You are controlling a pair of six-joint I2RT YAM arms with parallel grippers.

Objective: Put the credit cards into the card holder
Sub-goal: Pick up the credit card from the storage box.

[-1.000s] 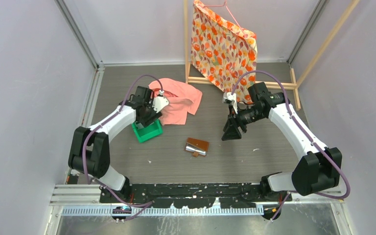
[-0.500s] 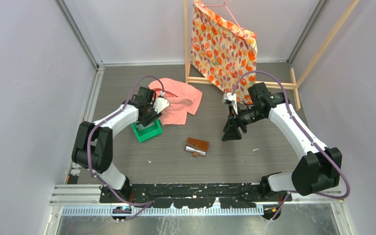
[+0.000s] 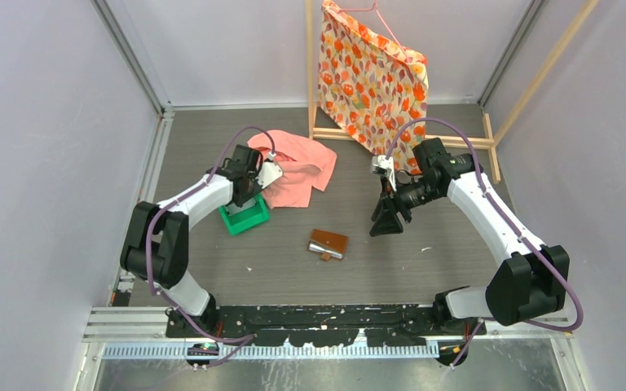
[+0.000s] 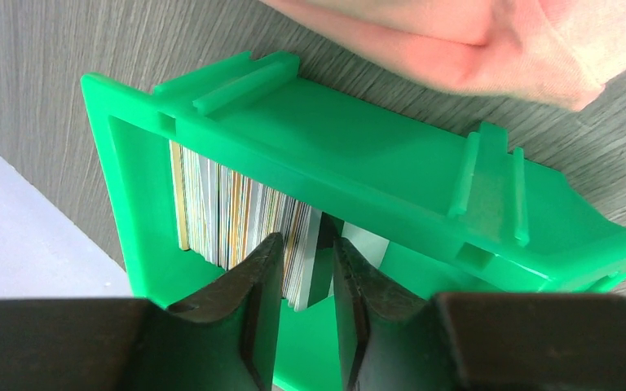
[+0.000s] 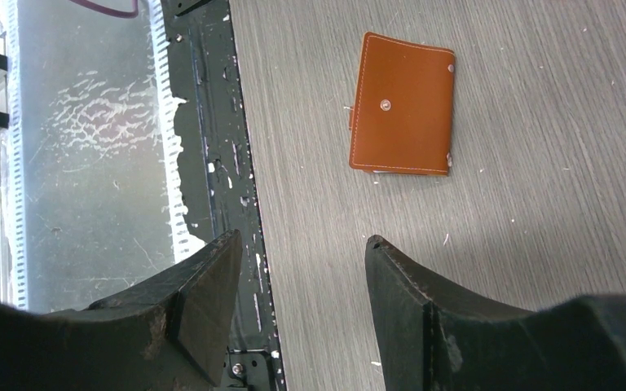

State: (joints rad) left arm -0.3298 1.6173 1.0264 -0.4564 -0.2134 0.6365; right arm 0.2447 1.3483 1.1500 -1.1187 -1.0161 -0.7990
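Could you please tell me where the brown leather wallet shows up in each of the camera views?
Top external: the brown leather folding wallet lies near the picture's centre.
Right wrist: it is in the upper middle, snap stud facing up.
Left wrist: not in it.
Shared landmark: the black base rail, below the wallet in the top external view and left of it in the right wrist view.

The left gripper [image 4: 306,241] stands inside a green tray [image 4: 350,147] that holds a row of cards [image 4: 228,213] on edge. Its two dark fingers flank the row's end cards; whether they pinch is unclear. A pink cloth [image 4: 473,41] lies just beyond the tray on the grey table [image 4: 49,65].
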